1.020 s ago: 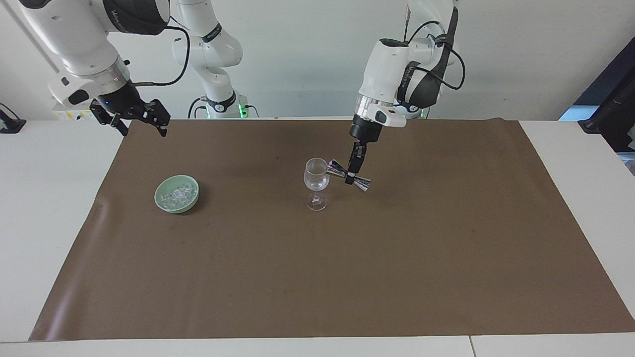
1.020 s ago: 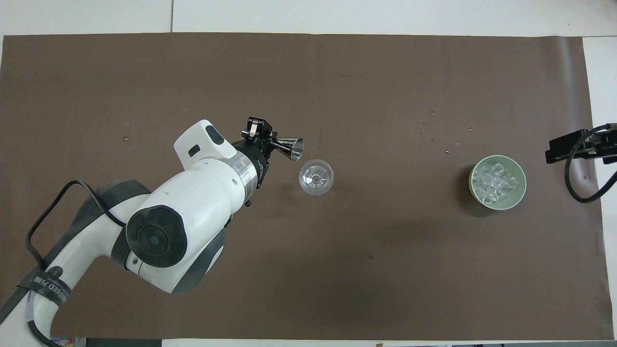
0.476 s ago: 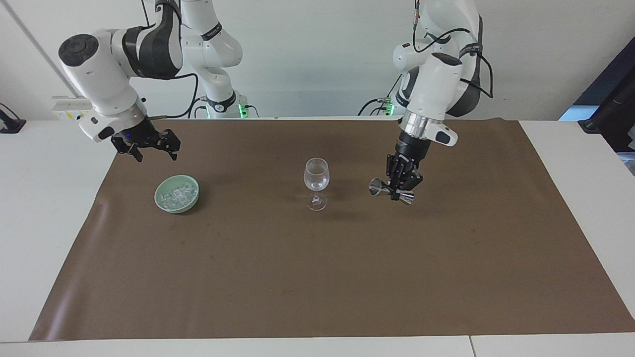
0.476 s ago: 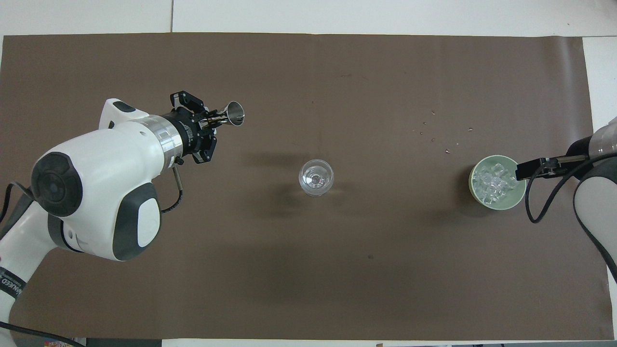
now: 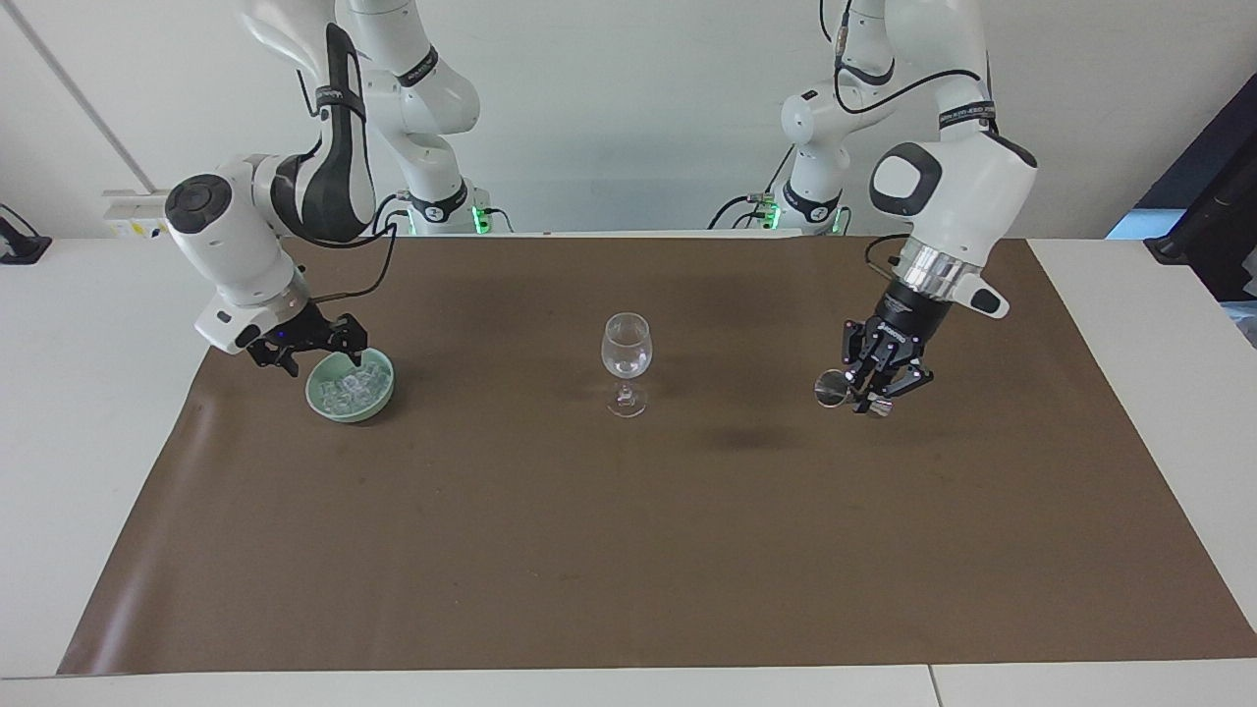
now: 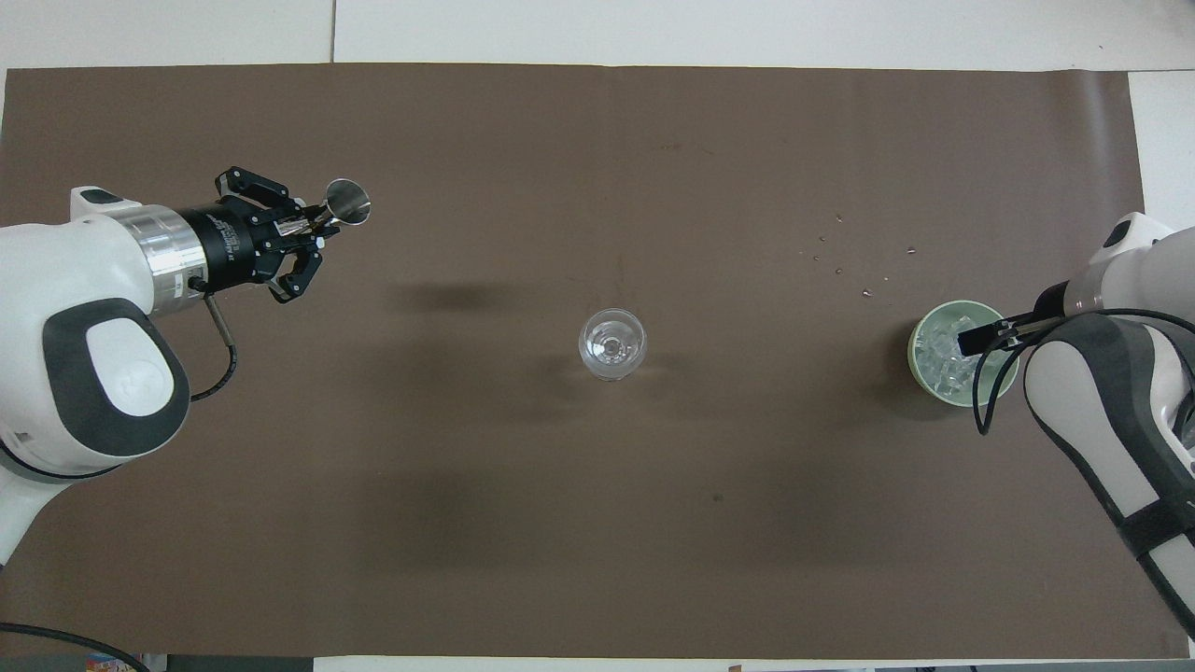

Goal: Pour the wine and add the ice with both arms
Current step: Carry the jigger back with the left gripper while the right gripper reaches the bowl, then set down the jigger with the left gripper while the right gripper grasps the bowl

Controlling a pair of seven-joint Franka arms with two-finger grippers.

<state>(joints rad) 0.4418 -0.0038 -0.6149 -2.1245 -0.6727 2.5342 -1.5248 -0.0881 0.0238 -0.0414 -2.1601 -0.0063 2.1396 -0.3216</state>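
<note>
Brown-papered surface, clear stemmed wine glass mid-table.
Left hand clamps a steel jigger; right hand, wide open and empty over the green bowl, might scatter ice.

A white desk fills the lower part of the frame, with a brown paper mat spread over most of its middle, reaching almost to the bottom edge. In the overhead view a few small pale specks lie scattered on the mat at the upper right. A pale wall runs across the top of the facing view. At that view's far right edge stands a dark piece of equipment, cut off by the frame. A small black object sits at the left edge on the desk.
</note>
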